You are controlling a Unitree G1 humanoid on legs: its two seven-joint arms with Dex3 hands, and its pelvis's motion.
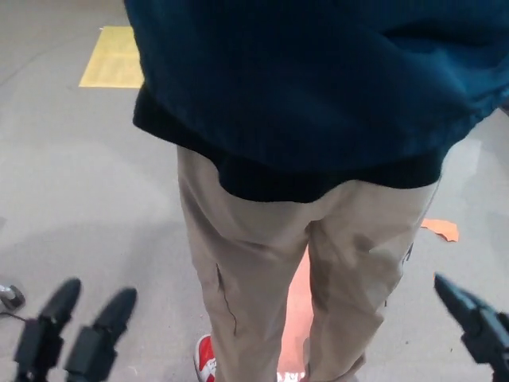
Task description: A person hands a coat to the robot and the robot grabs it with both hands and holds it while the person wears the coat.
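Two black hands show at the bottom edge of the frame, and neither touches the coat (318, 87). The left hand (71, 334) sits in the lower left corner with its fingers (115, 312) spread and pointing up, holding nothing. The right hand (473, 318) pokes in at the lower right corner; only a fingertip and part of the body show, with nothing in its grasp, and whether its fingers are spread or closed cannot be told.

The coat, dark blue with a ribbed black hem, fills the upper centre and upper right of the frame. It hangs on the person's back, well above both hands and apart from them. Below the hem come the person's beige trousers (262, 263), running down the middle of the frame between the two hands. A red and white shoe (207, 358) shows at the bottom centre on the grey floor (87, 183). A yellow floor patch (111, 57) lies in the upper left, and an orange scrap (441, 229) lies at the right.
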